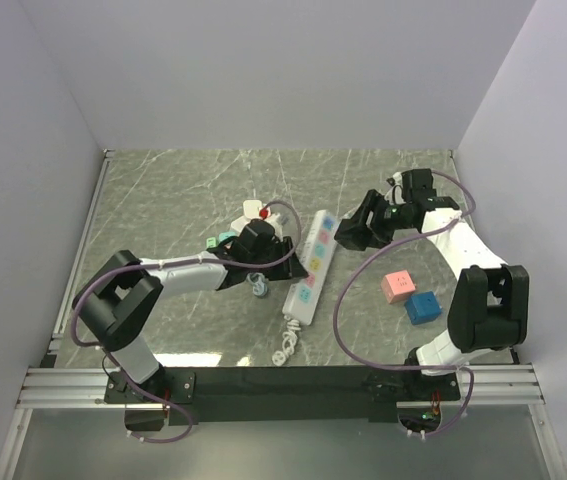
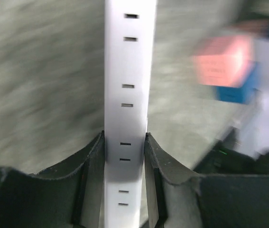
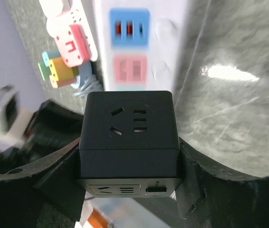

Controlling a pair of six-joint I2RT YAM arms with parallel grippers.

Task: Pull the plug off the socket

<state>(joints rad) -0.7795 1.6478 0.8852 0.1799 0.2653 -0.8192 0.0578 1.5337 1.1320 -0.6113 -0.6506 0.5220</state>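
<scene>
The plug (image 3: 129, 137), a black cube showing a socket face to the wrist camera, is sitting clamped between the fingers of the right gripper (image 1: 351, 236) by the far end of the strip (image 1: 312, 268); whether they are touching is unclear. The white strip is held up off the table, its long axis running from near-left to far-right. The left gripper (image 2: 125, 147) is squeezing its sides.
</scene>
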